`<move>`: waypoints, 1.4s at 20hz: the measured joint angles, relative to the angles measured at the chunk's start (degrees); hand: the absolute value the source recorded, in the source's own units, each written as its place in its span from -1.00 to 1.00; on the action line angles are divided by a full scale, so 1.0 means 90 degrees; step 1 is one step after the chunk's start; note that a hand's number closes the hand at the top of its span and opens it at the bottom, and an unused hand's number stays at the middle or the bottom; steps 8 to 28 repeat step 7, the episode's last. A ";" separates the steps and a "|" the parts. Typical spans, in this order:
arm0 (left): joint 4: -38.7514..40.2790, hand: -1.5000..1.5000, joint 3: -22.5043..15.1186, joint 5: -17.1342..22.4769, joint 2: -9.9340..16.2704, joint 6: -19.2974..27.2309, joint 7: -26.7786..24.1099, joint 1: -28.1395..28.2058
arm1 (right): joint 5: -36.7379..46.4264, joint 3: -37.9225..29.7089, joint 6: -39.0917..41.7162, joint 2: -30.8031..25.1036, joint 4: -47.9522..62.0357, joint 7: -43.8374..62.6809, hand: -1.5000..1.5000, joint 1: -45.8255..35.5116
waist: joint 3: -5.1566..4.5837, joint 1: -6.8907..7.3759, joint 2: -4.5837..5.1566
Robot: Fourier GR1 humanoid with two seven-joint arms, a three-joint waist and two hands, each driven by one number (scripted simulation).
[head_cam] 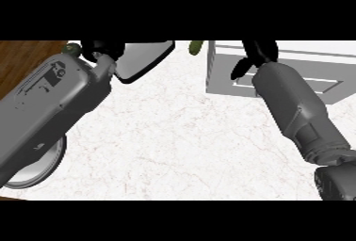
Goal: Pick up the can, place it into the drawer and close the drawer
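Observation:
The grey drawer (327, 84) stands shut at the top right, its panelled front showing. My right hand (259, 51) hangs in front of the drawer's left part, at the view's top edge. One straight finger (238, 69) points down in front of the drawer's front panel, and I see nothing held in it. No can shows anywhere; the right forearm and hand hide part of the drawer's front. My left hand (103, 50) sits at the top left, partly cut off by the view's edge, next to a black-rimmed grey tray (142, 59).
A round plate (43, 165) lies at the lower left, half under my left forearm. Small green objects show at the top edge, one (197, 46) between tray and drawer and another (71, 47) by the left hand. A wooden surface (24, 61) borders the marble counter (181, 141) on the left.

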 measured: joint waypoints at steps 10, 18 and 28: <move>-0.0226 -1.00 0.0005 -0.0053 0.0118 -0.0005 0.0052 0.0165 | -0.1245 -0.1165 0.0687 -0.0025 -0.0083 -0.0724 -1.00 -0.0127 | -0.0016 -0.0037 -0.0065; -0.0226 -1.00 0.0005 -0.0053 0.0118 -0.0005 0.0052 0.0165 | -0.1245 -0.1165 0.0687 -0.0025 -0.0083 -0.0724 -1.00 -0.0127 | -0.0016 -0.0037 -0.0065; -0.0226 -1.00 0.0005 -0.0053 0.0118 -0.0005 0.0052 0.0165 | -0.1245 -0.1165 0.0687 -0.0025 -0.0083 -0.0724 -1.00 -0.0127 | -0.0016 -0.0037 -0.0065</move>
